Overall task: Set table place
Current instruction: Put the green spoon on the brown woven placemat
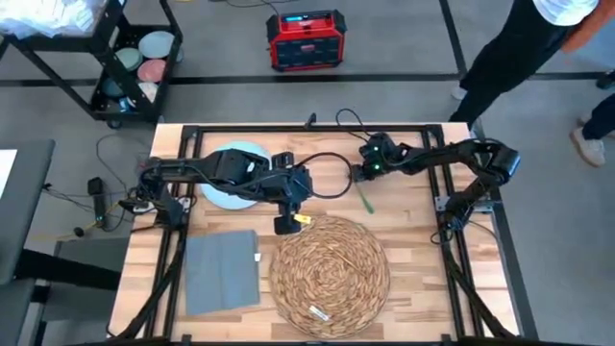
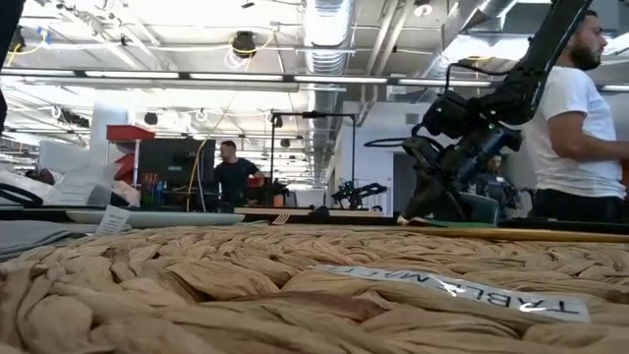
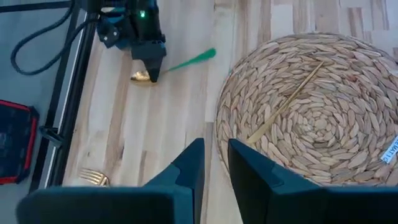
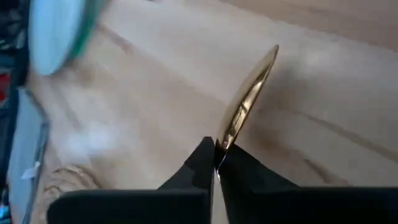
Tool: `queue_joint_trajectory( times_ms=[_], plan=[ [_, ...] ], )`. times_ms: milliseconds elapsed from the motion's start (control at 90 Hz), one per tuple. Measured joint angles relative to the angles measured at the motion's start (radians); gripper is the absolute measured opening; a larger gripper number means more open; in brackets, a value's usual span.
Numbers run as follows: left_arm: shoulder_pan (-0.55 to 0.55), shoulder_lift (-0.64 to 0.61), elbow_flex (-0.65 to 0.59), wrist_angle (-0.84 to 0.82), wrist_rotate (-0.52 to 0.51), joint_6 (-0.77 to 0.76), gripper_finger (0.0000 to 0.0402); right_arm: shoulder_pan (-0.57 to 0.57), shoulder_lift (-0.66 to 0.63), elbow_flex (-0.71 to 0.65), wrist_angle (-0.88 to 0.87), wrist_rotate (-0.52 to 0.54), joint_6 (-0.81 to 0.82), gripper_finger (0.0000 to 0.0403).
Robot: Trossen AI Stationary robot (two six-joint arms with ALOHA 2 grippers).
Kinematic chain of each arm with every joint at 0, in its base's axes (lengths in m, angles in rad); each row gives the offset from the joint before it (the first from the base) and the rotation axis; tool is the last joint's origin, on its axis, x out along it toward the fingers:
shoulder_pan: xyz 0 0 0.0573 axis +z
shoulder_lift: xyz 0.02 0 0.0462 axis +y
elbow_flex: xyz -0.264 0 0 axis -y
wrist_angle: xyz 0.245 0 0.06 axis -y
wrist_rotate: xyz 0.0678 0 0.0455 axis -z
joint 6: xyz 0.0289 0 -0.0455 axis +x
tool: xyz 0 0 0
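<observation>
Right gripper (image 4: 216,163) pinching a gold spoon with a green handle (image 3: 186,62) above the light wooden plank table (image 1: 413,250).

The round woven wicker placemat (image 1: 330,277) is lying at the table's near middle, beside a grey cloth napkin (image 1: 223,271). The left gripper (image 3: 214,163) is hovering just off the placemat's far edge, its fingers slightly apart and holding nothing; a pale-blue round plate (image 1: 219,192) is sitting under its arm.

Left pincer (image 1: 285,224) slightly parted, pointing down; right pincer (image 1: 364,174) clamped shut.
</observation>
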Motion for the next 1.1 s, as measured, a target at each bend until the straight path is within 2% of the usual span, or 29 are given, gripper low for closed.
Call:
queue_joint_trajectory(
  times_ms=[178, 456, 567, 733, 944, 1100],
  plan=[
    [0.004, 0.000, 0.000, 0.007, -0.001, 0.005, 0.0052, 0.093, 0.018, 0.052, -0.082, -0.019, -0.078, 0.0018],
    [0.004, 0.000, 0.000, 0.015, 0.000, -0.007, 0.0052, 0.177, 0.015, 0.081, -0.169, 0.004, -0.176, 0.0133],
    [0.004, 0.000, 0.000, 0.017, 0.000, -0.014, 0.0052, 0.197, 0.015, 0.082, -0.203, 0.006, -0.174, 0.0159],
    [0.002, 0.000, 0.000, 0.016, 0.000, -0.031, 0.0052, 0.211, 0.014, 0.082, -0.245, 0.001, -0.170, 0.0159],
    [-0.004, 0.000, 0.000, 0.016, 0.000, -0.033, 0.0052, 0.285, 0.014, 0.082, -0.259, -0.001, -0.215, 0.0143],
    [-0.003, 0.000, 0.000, 0.016, -0.001, -0.033, 0.0052, 0.316, 0.014, 0.082, -0.259, 0.064, -0.234, 0.0136]
  ],
)
